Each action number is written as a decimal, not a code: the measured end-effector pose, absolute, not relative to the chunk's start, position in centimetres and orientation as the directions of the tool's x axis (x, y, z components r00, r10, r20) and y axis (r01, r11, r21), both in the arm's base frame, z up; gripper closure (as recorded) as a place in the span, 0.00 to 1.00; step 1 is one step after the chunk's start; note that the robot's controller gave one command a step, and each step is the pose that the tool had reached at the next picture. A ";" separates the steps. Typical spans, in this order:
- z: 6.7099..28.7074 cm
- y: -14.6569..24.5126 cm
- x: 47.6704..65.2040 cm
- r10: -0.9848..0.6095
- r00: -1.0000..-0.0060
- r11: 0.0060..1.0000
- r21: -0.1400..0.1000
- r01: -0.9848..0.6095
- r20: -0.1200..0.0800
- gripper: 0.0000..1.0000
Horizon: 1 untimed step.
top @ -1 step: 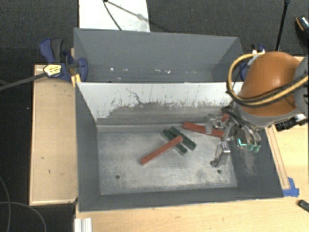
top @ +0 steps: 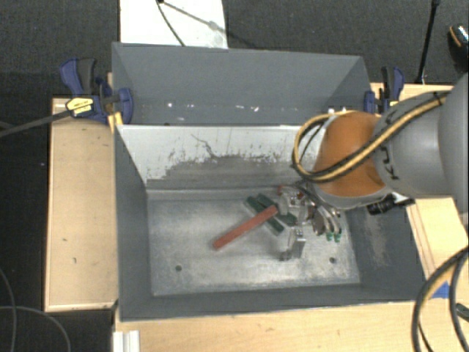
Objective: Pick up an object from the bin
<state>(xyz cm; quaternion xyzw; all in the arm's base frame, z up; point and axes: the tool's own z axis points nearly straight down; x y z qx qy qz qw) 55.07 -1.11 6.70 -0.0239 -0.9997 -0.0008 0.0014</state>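
A reddish-brown flat stick (top: 244,229) lies slantwise on the bin floor near the middle, its upper end pointing to the right. A dark green striped piece (top: 259,203) lies just behind that upper end, and a second green piece (top: 279,223) lies beside it. My gripper (top: 294,246) hangs low over the floor just right of the stick's upper end, close to the green pieces. Nothing shows as held in it.
The arm with its orange cover and looped cables reaches in over the bin's right side. The sloped back wall rises behind the things. Bare floor stretches to the left and front of the stick.
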 end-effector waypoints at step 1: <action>7.1 7.3 55.9 -0.219 -0.976 0.976 0.003 -0.219 -0.007 0.00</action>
